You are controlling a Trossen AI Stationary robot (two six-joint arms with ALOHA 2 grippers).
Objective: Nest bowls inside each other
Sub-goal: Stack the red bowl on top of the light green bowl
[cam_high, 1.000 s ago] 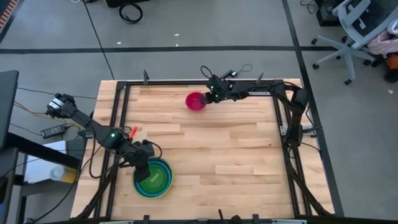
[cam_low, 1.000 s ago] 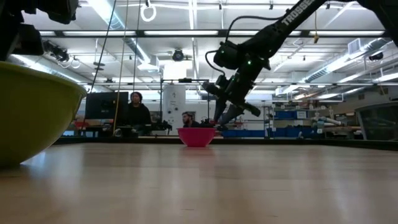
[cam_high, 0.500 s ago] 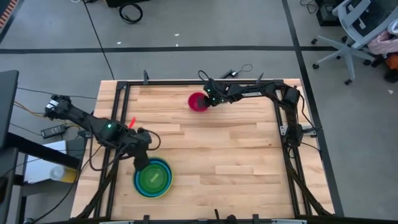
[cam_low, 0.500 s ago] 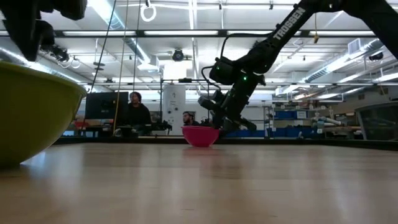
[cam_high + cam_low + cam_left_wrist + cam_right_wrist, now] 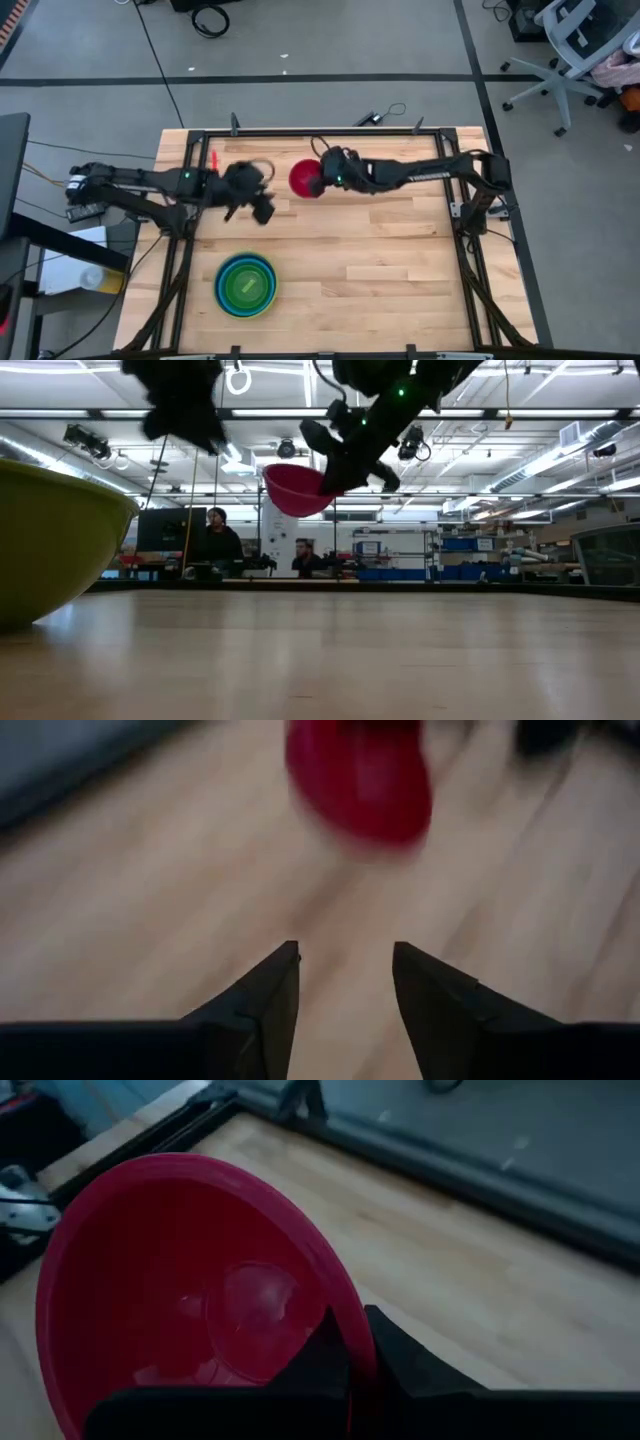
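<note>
Right gripper (image 5: pixel 350 1355) jaws pinch rim of small magenta-red plastic bowl (image 5: pixel 190 1295), lifted above counter (image 5: pixel 350 250); left gripper (image 5: pixel 345 980) jaws apart, empty, nearby.

Left gripper (image 5: pixel 343 982) open; right gripper (image 5: pixel 352 1348) clamped, both raised.

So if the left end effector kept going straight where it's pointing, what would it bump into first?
Probably the red bowl, held up by the right end effector. The left end effector points at it, open and empty; depth is unclear.
</note>
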